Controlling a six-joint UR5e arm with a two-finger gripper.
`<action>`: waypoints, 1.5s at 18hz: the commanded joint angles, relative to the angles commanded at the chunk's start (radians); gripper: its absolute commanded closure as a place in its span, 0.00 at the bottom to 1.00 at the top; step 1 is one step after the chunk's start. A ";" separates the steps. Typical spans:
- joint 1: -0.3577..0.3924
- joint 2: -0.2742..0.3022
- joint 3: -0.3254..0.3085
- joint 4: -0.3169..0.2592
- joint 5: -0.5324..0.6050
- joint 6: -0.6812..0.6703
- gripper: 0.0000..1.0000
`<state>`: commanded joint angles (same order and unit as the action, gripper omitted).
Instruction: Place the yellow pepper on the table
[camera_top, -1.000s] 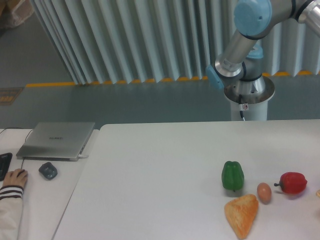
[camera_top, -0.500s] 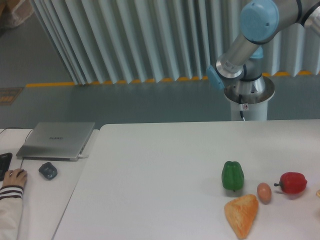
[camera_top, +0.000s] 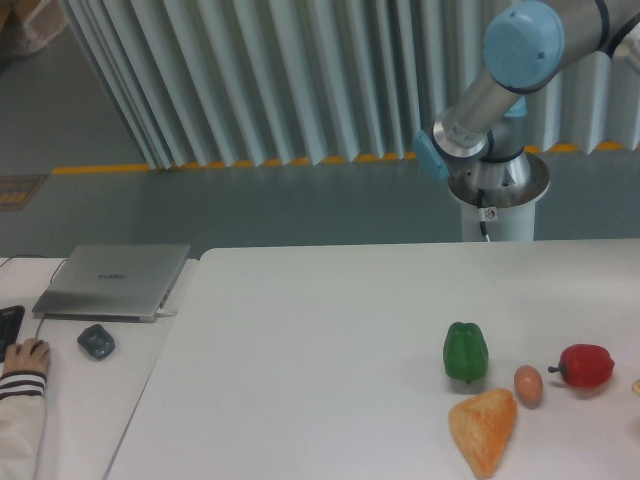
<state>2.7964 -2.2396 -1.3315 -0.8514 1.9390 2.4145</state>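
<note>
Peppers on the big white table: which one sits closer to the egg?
The red pepper, right of the egg, with its stem pointing towards it. The green pepper stands slightly farther, on the egg's left.

We count two peppers on the white counter (camera_top: 300, 330) — one green pepper (camera_top: 465, 351) and one red pepper (camera_top: 586, 366). Between them lies one egg (camera_top: 528, 385), and just in front sits one orange-yellow wedge (camera_top: 484, 429). That makes four food items in clear view; a sliver at the right edge is too cut off for us to count. On the smaller desk (camera_top: 85, 400) we find one closed laptop (camera_top: 113, 281), one grey mouse (camera_top: 96, 341) and one person's hand (camera_top: 26, 355). One robot arm (camera_top: 500, 90) rises behind.
</note>
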 joint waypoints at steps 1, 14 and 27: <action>0.003 -0.005 0.002 0.000 0.000 0.000 0.00; 0.003 -0.012 -0.002 -0.002 0.003 -0.014 0.39; -0.032 0.049 -0.008 -0.060 0.035 -0.084 0.49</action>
<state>2.7643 -2.1906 -1.3392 -0.9111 1.9742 2.3302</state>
